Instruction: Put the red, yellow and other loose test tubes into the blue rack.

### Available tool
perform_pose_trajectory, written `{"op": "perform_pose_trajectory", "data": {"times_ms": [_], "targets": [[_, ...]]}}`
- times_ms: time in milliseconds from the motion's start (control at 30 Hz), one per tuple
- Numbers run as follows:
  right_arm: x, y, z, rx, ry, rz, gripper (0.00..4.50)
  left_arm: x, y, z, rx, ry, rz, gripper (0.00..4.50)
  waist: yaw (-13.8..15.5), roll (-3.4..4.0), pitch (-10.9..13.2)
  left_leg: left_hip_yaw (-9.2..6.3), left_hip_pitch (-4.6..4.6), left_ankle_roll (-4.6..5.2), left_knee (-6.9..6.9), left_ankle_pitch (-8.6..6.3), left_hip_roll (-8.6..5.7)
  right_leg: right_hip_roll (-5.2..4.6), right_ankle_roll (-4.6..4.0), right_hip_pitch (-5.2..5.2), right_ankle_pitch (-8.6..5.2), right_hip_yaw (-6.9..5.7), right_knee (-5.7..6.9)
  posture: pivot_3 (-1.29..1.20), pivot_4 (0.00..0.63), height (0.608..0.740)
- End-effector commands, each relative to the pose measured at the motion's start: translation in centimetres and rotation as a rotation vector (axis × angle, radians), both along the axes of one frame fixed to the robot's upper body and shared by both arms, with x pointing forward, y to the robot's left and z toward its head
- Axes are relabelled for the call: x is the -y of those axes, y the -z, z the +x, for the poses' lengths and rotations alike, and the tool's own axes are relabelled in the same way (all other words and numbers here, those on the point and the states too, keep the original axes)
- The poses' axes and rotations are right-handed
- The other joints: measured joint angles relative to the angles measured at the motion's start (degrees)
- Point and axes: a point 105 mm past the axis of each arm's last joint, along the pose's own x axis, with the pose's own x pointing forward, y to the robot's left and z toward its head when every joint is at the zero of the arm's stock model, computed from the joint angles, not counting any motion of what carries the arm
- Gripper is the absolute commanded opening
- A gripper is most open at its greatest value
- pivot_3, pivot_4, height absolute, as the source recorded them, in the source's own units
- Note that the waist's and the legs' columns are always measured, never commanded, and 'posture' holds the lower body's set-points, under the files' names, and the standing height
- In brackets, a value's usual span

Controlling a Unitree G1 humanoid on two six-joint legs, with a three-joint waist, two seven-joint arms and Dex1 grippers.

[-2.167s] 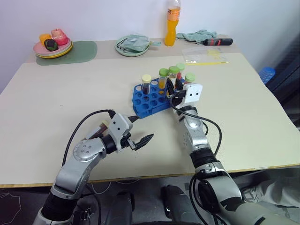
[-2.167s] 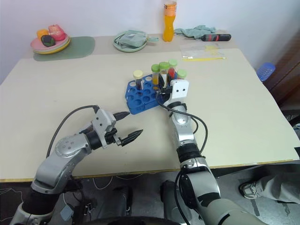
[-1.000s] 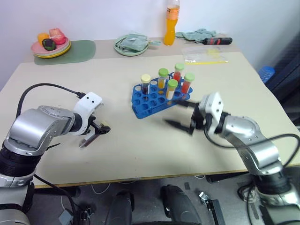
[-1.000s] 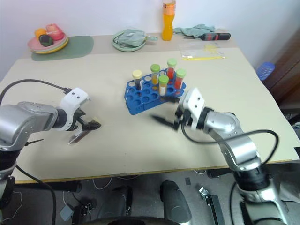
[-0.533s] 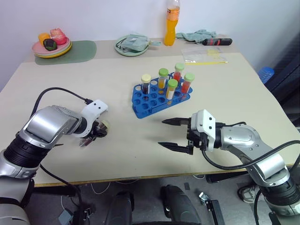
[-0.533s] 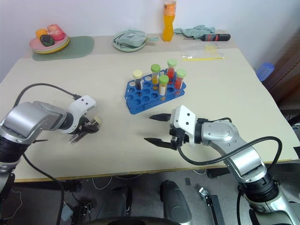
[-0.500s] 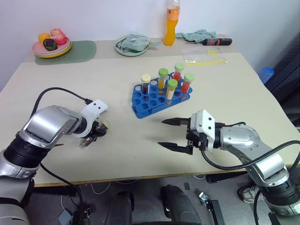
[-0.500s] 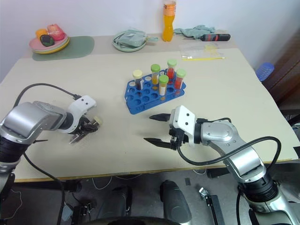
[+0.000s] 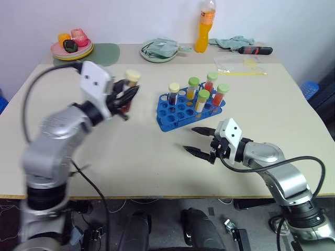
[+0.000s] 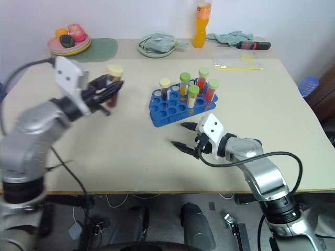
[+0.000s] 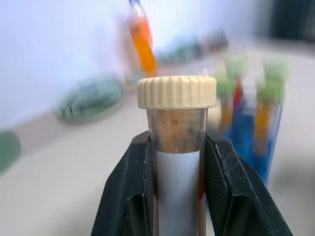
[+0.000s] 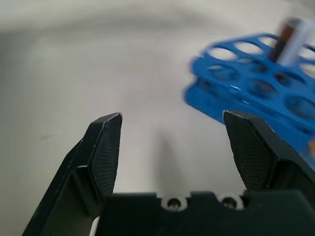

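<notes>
Eye views: left gripper clamps a cream-capped tube in the air, left of the rack; right gripper spread, empty. Left wrist view: fingers pinch below the cap. Light, rigid, probably slippery; grip there.

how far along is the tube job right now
Done: five capped tubes stand in the blue rack. In hand: the left claw is shut on a cream-capped tube, lifted off the table, left of the rack. Left: slotting that tube into a free hole. The right claw is open, holding nothing.
</notes>
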Motion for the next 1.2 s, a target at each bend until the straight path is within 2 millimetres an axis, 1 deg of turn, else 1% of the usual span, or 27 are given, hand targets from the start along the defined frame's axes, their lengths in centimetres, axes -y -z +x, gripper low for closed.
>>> {"op": "perform_pose_trajectory", "data": {"times_ms": [33, 133, 233, 400, 633, 833, 967, 1200], "targets": [[0.9, -0.7, 0.7, 0.063, 0.065, 0.007, 3.62, 2.0, -0.8, 0.9, 0.215, -0.136, -0.035, 0.78, -0.3, 0.01, 0.0, 0.01, -0.01, 0.0, 0.0, 0.0, 0.0, 0.0, 0.0, -0.01, 0.0, 0.02, 0.0, 0.0, 0.15, 0.74], [1.2, -0.8, 0.8, 0.069, 0.087, 0.013, 3.62, 3.6, 0.2, 1.9, 0.249, -0.186, -0.119, 0.78, -0.9, 0.03, 0.0, 0.01, 0.07, 0.01, -0.02, 0.0, 0.02, 0.04, -0.01, -0.01, 0.01, 0.03, 0.05, 0.0, 0.15, 0.74], [1.8, -0.9, 1.0, 0.072, 0.112, 0.006, 3.62, 5.0, 1.2, 2.6, 0.277, -0.193, -0.136, 0.78, -0.9, 0.05, 0.0, 0.01, 0.1, 0.02, -0.05, 0.0, 0.04, 0.09, -0.02, -0.03, 0.01, 0.05, 0.1, 0.0, 0.15, 0.74], [2.5, -0.6, 0.8, 0.072, 0.132, -0.014, 3.62, 6.6, 1.9, 2.9, 0.288, -0.123, -0.205, 0.78, -0.6, 0.05, 0.0, 0.01, 0.06, 0.02, -0.03, 0.0, 0.02, 0.06, -0.01, -0.03, 0.01, 0.04, 0.08, 0.0, 0.15, 0.74], [2.6, -0.9, 0.7, 0.082, 0.143, -0.017, 3.62, 7.8, 3.1, 3.7, 0.226, -0.076, -0.253, 0.78, -0.8, 0.05, 0.0, 0.01, 0.07, 0.02, -0.03, 0.0, 0.01, 0.08, -0.01, -0.03, 0.01, 0.04, 0.08, 0.0, 0.15, 0.74], [2.6, -0.8, 0.7, 0.083, 0.148, -0.02, 3.62, 8.4, 3.8, 4.2, 0.196, -0.066, -0.266, 0.78, -0.7, 0.05, 0.0, 0.0, 0.07, 0.02, -0.02, 0.0, 0.01, 0.08, 0.0, -0.03, 0.01, 0.03, 0.09, 0.0, 0.15, 0.74], [2.5, -0.8, 0.7, 0.088, 0.151, -0.02, 3.62, 8.8, 4.5, 4.4, 0.146, -0.048, -0.288, 0.78, -0.7, 0.05, 0.0, 0.0, 0.07, 0.02, -0.03, 0.0, 0.01, 0.08, 0.0, -0.03, 0.01, 0.03, 0.09, 0.0, 0.15, 0.74], [2.0, -0.8, 0.7, 0.103, 0.138, -0.031, 3.62, 9.6, 4.9, 4.4, 0.12, -0.015, -0.303, 0.78, -0.6, 0.05, 0.0, 0.0, 0.07, 0.02, -0.03, 0.0, 0.01, 0.08, 0.0, -0.02, 0.01, 0.03, 0.08, 0.0, 0.15, 0.74]]}}
